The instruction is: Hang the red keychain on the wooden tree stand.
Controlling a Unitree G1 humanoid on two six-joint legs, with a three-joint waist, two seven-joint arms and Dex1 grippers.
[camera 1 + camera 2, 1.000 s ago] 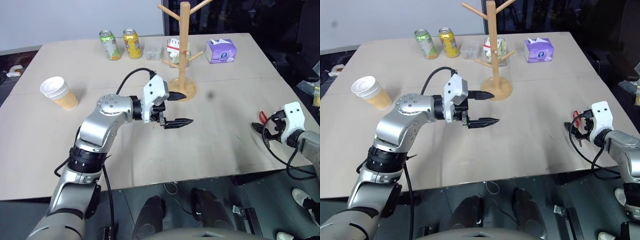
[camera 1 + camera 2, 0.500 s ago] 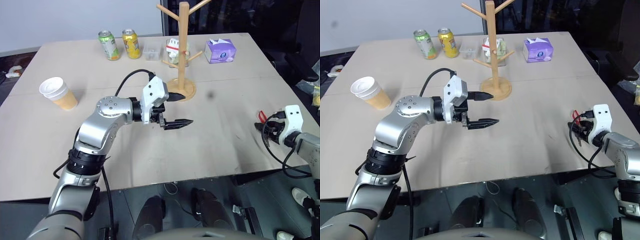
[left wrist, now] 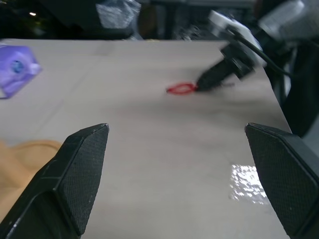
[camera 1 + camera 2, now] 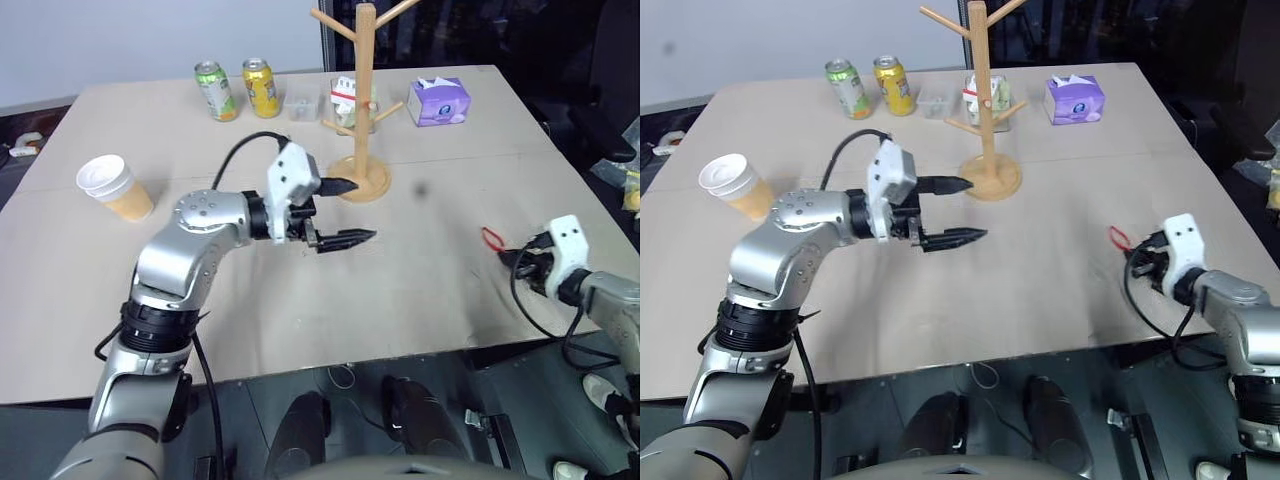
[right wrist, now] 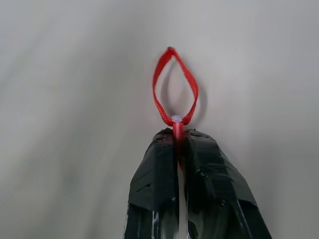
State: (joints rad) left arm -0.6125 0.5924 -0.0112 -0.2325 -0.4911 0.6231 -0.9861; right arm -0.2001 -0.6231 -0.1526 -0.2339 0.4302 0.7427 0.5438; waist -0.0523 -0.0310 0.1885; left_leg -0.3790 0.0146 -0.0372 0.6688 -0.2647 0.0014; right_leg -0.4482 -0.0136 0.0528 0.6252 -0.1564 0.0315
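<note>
Right wrist view recorded the right gripper (image 5: 178, 142) clamped on the red keychain (image 5: 174, 87), loop projecting beyond the fingertips above the table (image 4: 450, 290). Left gripper (image 4: 345, 212) stood spread, empty. Beyond stood the wooden tree stand (image 4: 366, 100).

The right gripper (image 5: 177, 142), which stood open beside the red keychain (image 5: 173, 84) a second ago, has now closed on the strap's base. It has shifted left, from the right edge of the frame toward the lower right, drawing the red loop inward. The left gripper (image 4: 342, 212) has drifted slightly left near the frame's centre.
</note>
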